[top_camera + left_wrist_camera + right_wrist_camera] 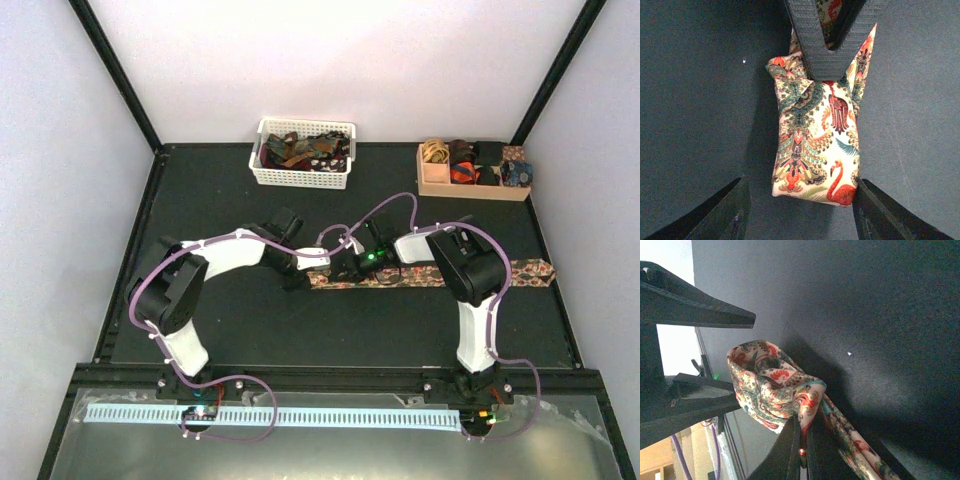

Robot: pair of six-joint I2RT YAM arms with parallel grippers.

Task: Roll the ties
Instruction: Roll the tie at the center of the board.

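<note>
the left hand (pixel 800 185) stood open either side of the folded end of the red-green-beige floral fabric tie (pixel 810 150) on the black tabletop (pixel 250 330), so if the right hand (pixel 802 422), pinched shut on it, slipped, the loose roll could unfurl.

**Printed Cloth on Matt Black**

The floral tie (pixel 810 145) is smooth woven cloth with a faint sheen, and its print is crisp. The table mat (pixel 700 100) beneath it is matt black and finely grained. The right gripper (pixel 831 62) has pads (pixel 812 40) of dull, ribbed dark rubber or plastic. The basket (pixel 300 178) is white slatted plastic; the compartment box (pixel 470 188) is pale bare wood.
</note>
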